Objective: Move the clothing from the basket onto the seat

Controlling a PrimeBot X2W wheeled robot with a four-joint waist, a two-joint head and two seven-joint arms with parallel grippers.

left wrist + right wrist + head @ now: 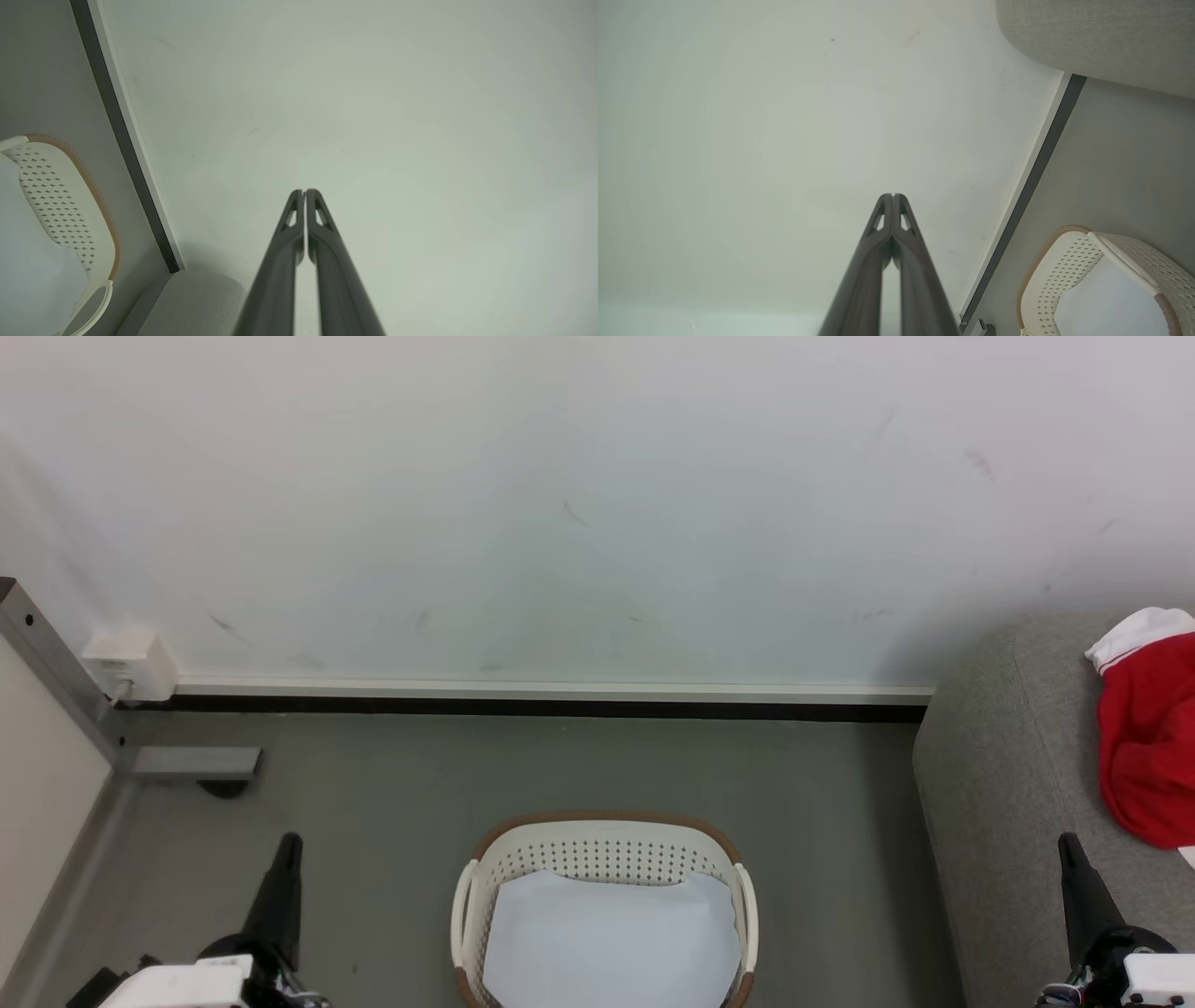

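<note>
Red clothing on the seat, basket down to its sheet, both tools idle.

The clothing [1144, 737] lies bunched on top of the seat [1008, 756], set in from the rounded edge that faces the basket [607, 823], with a white cuff or collar at its upper end. The basket stands on the floor [392, 784] to the left of the seat, with a wide strip of bare floor between them. What can be seen of its inside holds a flat white sheet [607, 933] and nothing red, so the move looks done. That would explain the arms' pose: they are low at either side of the basket, well apart from it, with fingers pointing forward at the bare wall [597, 504]. The left tool [289, 847] and right tool [1067, 845] are each clenched tip to tip, grasping nothing.
</note>
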